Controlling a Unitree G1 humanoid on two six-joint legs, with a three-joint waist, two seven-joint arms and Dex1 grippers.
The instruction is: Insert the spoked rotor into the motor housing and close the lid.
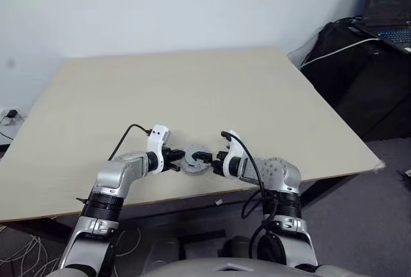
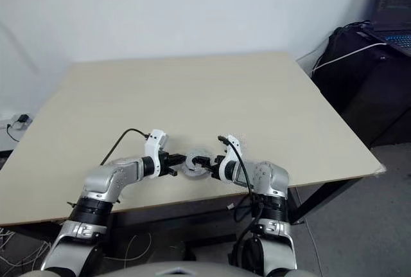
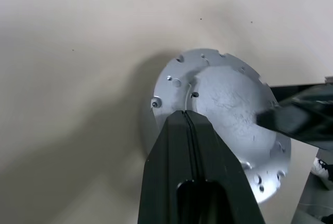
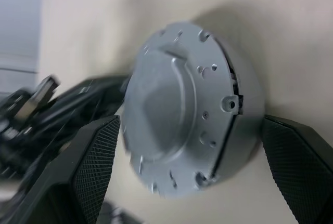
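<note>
One grey lid (image 4: 171,109), two claws, one table (image 1: 192,90), one laptop (image 1: 390,7)

A big tan table (image 1: 192,90) stands by a plain white wall (image 1: 160,7). A laptop (image 1: 390,7) sits on dark stuff at the right. The floor (image 1: 379,225) is grey.

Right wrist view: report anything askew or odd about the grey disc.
The lid does not look fully seated. Along one side a dark seam gapes between it and the motor housing beneath, so the lid seems slightly tilted rather than flush. Nothing else stands out.
</note>
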